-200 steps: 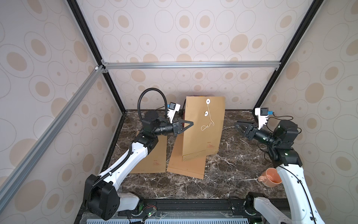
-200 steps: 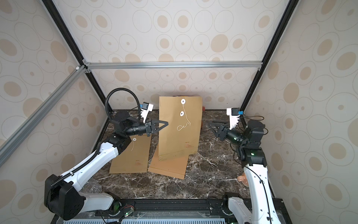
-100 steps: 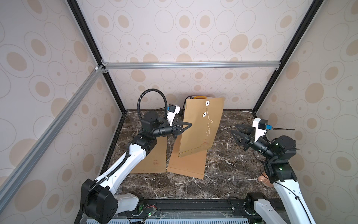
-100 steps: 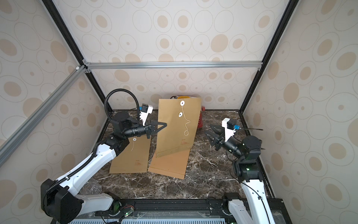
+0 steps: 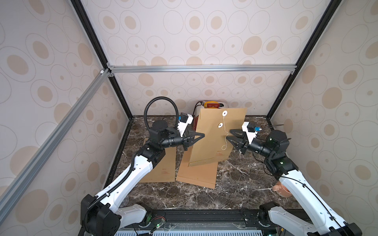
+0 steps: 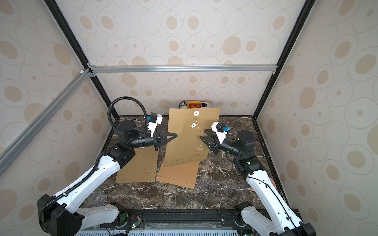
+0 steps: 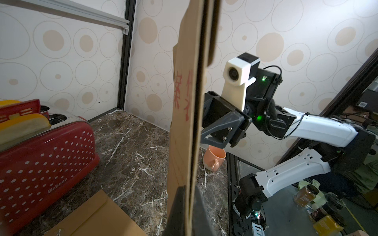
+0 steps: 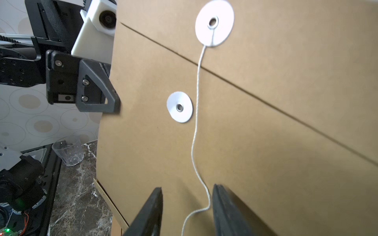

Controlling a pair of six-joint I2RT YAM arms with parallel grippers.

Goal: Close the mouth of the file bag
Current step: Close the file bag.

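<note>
Dotted wallpaper panels in a metal frame close in a dark marble tabletop. Near its middle the file bag stands on end, leaning a little, its lower edge over one of two flat bags that lie side by side; whether it touches that one I cannot tell.

The left claw is clamped on the file bag's side edge, about halfway up. The left wrist view shows the paper pinched edge-on between the two fingers.

The flap is folded over the front. It carries the upper disc, from which the string hangs loose, passing just beside the lower disc without being wound on it.

The right claw faces the front of the file bag from the opposite side, level with the left claw. Its jaws stand apart, and in the right wrist view the string's lower part runs between them, not pinched.

A red toaster stands behind the file bag at the back wall. An orange mug sits by the right arm, and a clear cup near the left arm's base.
</note>
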